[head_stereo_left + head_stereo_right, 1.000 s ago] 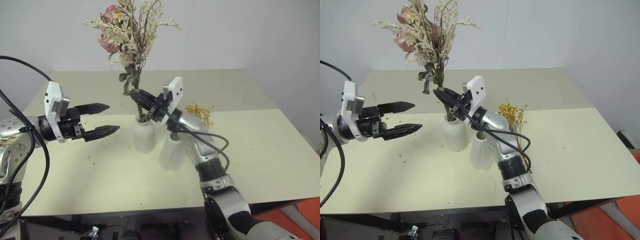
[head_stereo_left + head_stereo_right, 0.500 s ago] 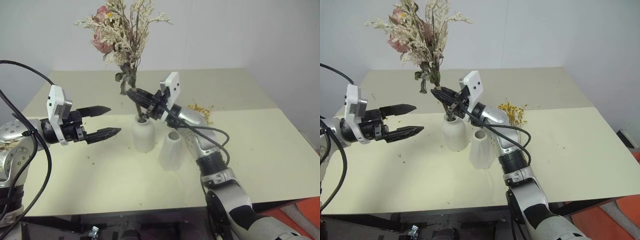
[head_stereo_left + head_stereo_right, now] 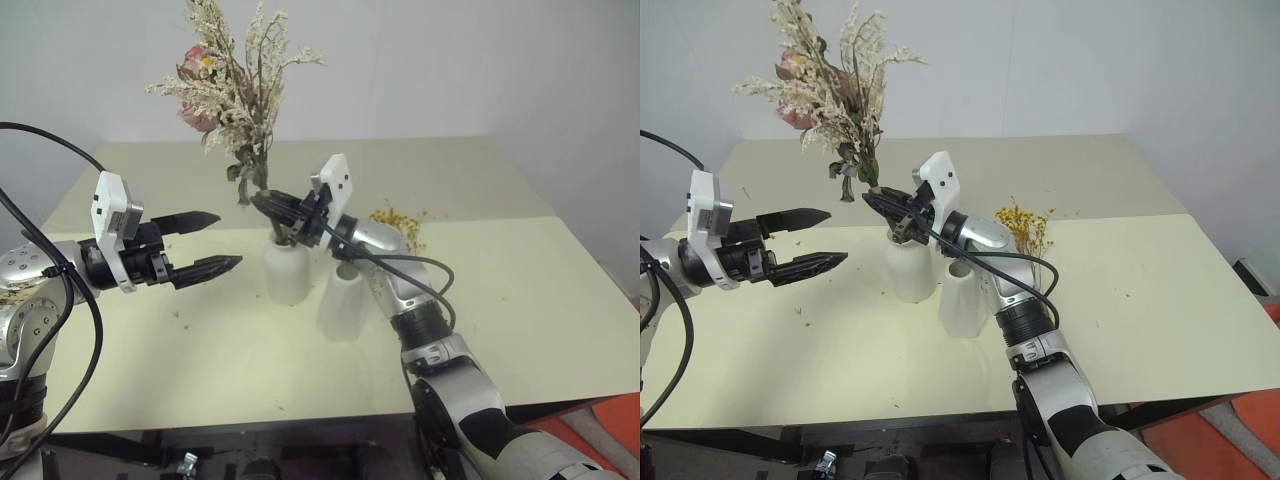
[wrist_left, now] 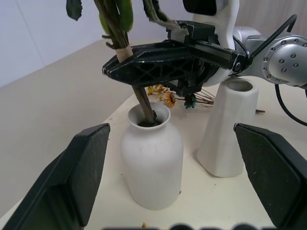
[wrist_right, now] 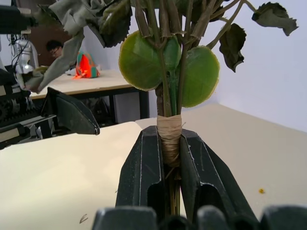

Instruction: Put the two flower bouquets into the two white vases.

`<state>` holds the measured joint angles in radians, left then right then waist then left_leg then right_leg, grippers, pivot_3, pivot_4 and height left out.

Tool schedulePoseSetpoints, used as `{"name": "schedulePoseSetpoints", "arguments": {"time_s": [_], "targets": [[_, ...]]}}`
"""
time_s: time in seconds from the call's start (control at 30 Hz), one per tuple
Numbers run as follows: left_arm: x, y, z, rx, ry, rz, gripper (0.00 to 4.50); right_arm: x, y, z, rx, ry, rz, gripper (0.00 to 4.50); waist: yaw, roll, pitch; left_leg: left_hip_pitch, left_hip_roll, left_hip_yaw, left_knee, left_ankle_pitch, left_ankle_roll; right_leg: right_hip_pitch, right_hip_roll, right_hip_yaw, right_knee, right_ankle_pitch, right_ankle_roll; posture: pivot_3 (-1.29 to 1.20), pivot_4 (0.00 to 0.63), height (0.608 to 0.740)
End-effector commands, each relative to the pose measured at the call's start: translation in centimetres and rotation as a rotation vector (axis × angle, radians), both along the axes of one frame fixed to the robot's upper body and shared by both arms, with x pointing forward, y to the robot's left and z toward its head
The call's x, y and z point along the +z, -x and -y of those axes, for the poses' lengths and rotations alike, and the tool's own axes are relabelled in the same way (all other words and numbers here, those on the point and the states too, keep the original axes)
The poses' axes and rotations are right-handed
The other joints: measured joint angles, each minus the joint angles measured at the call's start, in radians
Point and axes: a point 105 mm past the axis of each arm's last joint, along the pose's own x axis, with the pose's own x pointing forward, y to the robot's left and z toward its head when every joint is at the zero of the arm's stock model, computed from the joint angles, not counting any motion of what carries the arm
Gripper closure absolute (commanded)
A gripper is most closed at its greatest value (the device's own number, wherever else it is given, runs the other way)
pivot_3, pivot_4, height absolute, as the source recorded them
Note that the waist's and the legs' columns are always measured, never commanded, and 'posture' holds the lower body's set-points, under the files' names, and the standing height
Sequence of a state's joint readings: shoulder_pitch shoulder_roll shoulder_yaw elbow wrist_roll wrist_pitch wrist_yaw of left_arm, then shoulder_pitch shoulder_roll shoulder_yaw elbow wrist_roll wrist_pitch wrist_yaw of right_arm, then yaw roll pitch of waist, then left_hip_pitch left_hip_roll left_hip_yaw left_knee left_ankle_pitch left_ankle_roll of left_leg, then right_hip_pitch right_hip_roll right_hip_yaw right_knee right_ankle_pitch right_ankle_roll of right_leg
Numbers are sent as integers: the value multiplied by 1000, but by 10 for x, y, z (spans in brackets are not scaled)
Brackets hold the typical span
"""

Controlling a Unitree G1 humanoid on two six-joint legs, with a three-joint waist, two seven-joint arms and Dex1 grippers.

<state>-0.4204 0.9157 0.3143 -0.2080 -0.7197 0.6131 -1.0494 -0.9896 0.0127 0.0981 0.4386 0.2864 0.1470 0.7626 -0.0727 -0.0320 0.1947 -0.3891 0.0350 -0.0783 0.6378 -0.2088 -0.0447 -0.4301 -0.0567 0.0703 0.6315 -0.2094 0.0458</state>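
Since a second ago, the pink-rose bouquet (image 3: 232,85) in my right gripper (image 3: 277,212) has stayed leaning toward eleven o'clock, and its blossoms have drifted a little toward nine o'clock in the head views. My right gripper is clamped tight on the paper-wrapped band of the stems, just above the mouth of the rounded white vase (image 3: 287,267). The stem ends are already inside the narrow neck of that vase, seen plainly from my left wrist. The cone-shaped white vase (image 3: 342,303) stands just beside it, at about four o'clock from the rounded one, upright and with nothing in it. The yellow bouquet (image 3: 401,222) lies flat on the pale surface (image 3: 520,300), behind the cone vase at roughly one o'clock from it, partly hidden by my right arm. My left gripper (image 3: 224,241) hangs level at nine o'clock from the rounded vase, apart from it, its two black fingers spread wide and holding nothing
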Motion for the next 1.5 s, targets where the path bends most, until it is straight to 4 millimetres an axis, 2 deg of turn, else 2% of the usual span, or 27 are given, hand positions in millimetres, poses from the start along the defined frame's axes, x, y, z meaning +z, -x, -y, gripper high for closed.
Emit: {"name": "schedulePoseSetpoints", "arguments": {"time_s": [0.03, 0.37, 0.4, 0.47, 0.73, 0.77, 1.1, 1.5], "targets": [[12, 6, 0, -5, 7, 55, 0, 13, 5, -4, 19, -1, 40, 4266, 0, 0, 0, 0, 0, 0, 0, 0, 0, 0, 0, 0, 0, 0, 0, 0, 150, 740], [12, 6, 0, -1, 6, 54, 0, 12, 5, -4, 23, 5, 38, 4266, 0, 0, 0, 0, 0, 0, 0, 0, 0, 0, 0, 0, 0, 0, 0, 0, 150, 740], [12, 6, 0, -1, 6, 54, 0, 12, 5, -4, 22, 4, 37, 3549, 0, 0, 0, 0, 0, 0, 0, 0, 0, 0, 0, 0, 0, 0, 0, 0, 150, 740], [12, 6, 0, -1, 6, 55, 0, 13, 4, -4, 16, 0, 38, 2982, 0, 0, 0, 0, 0, 0, 0, 0, 0, 0, 0, 0, 0, 0, 0, 0, 150, 740], [12, 5, 0, -2, 7, 55, 0, 18, 5, -1, 10, -12, 55, 219, 0, 0, 0, 0, 0, 0, 0, 0, 0, 0, 0, 0, 0, 0, 0, 0, 150, 740], [12, 5, 0, -2, 7, 55, 0, 19, 5, 0, 9, -13, 56, 49, 0, 0, 0, 0, 0, 0, 0, 0, 0, 0, 0, 0, 0, 0, 0, 0, 150, 740], [10, 3, 1, -5, 10, 49, 0, 18, 4, 8, -9, -8, 54, 49, 0, 0, 0, 0, 0, 0, 0, 0, 0, 0, 0, 0, 0, 0, 0, 0, 150, 740], [7, 1, 4, -24, 7, 35, 0, 31, 5, 35, -26, 71, 90, 49, 2, 0, 0, 0, 0, 0, 0, 0, 0, 0, 0, 0, 0, 0, 0, 0, 150, 740]]}}
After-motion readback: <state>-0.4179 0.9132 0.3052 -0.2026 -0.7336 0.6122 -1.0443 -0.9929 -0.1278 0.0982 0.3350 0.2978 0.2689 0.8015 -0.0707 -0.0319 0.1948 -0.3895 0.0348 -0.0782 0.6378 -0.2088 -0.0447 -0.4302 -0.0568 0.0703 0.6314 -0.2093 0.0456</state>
